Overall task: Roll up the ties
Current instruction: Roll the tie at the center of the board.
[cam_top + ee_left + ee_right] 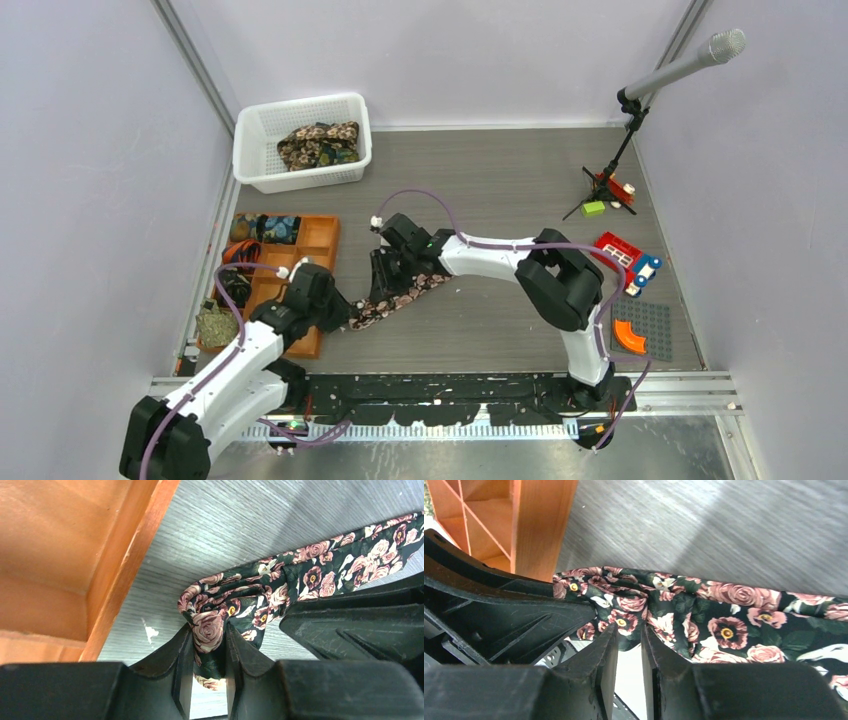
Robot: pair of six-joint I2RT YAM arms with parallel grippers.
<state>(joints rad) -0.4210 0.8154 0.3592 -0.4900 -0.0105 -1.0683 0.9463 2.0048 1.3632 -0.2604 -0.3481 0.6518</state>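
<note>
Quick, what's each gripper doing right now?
Left gripper: closed on the floral tie, at its rolled end.
Right gripper: closing on the same tie's edge.

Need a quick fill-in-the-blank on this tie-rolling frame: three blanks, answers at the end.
1. The left end effector is clamped on the ___ end of the floral tie.
2. The other ties sit in the white ___.
3. The compartment tray next to the floral tie is coloured ___.
Missing words: rolled; basket; orange.
</note>
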